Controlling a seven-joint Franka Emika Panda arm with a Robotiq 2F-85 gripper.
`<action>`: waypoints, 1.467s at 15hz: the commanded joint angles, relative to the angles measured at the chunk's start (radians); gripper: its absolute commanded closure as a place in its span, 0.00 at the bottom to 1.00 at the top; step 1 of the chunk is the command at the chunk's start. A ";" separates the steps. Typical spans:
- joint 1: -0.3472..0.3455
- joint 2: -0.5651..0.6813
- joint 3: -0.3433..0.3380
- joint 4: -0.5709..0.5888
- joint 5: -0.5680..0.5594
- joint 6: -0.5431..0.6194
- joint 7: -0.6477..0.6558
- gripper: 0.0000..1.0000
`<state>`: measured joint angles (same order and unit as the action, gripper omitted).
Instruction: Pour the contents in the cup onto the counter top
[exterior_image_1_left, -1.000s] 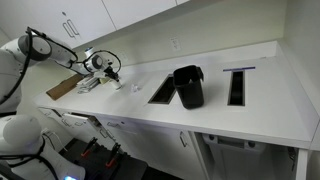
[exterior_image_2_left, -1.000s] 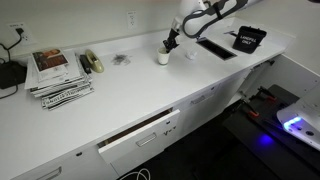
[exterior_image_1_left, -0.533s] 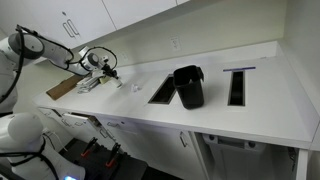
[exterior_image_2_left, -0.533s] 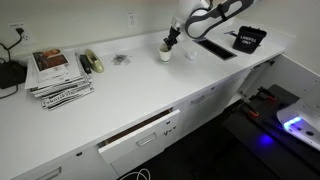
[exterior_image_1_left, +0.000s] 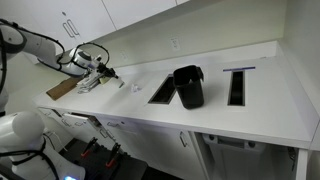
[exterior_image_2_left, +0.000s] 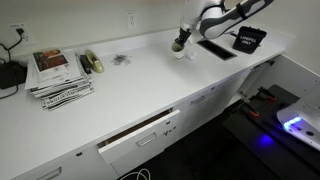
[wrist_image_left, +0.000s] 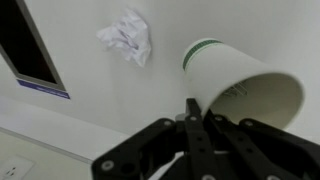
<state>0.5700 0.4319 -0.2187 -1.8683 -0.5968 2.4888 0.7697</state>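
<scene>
Since the gripper's (wrist_image_left: 190, 106) jaws sit nearly together, apparently pinched on the wall of the paper cup (wrist_image_left: 245, 88), I read the cup as held, not free. It's tipped over above the counter top (wrist_image_left: 90, 110), on the far side of the fingertips from the dark cut-out slot (wrist_image_left: 28, 50). Its long axis slants away from the slot, green-banded end nearer it. A crumpled white wad (wrist_image_left: 127, 38) lies between slot and cup. The contents are visible inside. The pour likely depends on rolling the wrist until the mouth drops, and the wide open end by the fingers is the mouth.
</scene>
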 joint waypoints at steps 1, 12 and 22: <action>-0.002 -0.108 0.048 -0.097 -0.161 -0.176 0.096 0.99; -0.063 -0.031 0.190 0.006 -0.292 -0.397 0.122 0.99; -0.027 0.153 0.368 0.167 -0.635 -0.955 0.087 0.99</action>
<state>0.5306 0.5122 0.1314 -1.7673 -1.1498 1.6508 0.8718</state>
